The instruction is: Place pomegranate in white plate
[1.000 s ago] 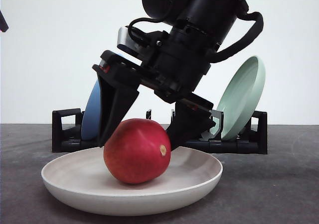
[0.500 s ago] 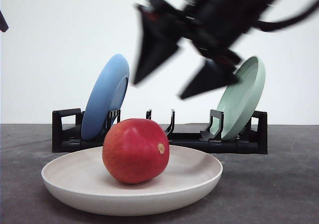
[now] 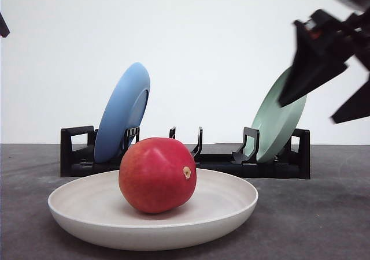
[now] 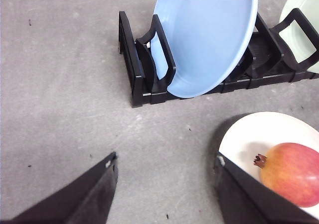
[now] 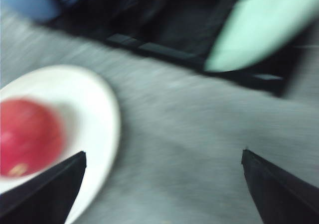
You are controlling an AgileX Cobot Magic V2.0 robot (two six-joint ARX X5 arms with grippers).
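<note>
The red pomegranate (image 3: 157,175) lies in the middle of the white plate (image 3: 81,214) at the front of the table, nothing touching it. The left wrist view shows the pomegranate (image 4: 291,172) on the white plate (image 4: 249,137), and the right wrist view shows the same pomegranate (image 5: 27,134) and plate (image 5: 99,119), blurred. My right gripper (image 3: 332,92) is open, high at the right edge, well clear of the fruit and blurred by motion. My left gripper (image 4: 164,171) is open over bare table beside the plate, empty.
A black dish rack (image 3: 75,156) stands behind the plate. It holds a blue plate (image 3: 121,112) on the left and a pale green plate (image 3: 277,124) on the right, both on edge. Grey tabletop (image 3: 324,214) lies open to the right.
My right gripper has let go of the pomegranate, risen and swung away to the upper right. The fruit stays resting in the white plate.
</note>
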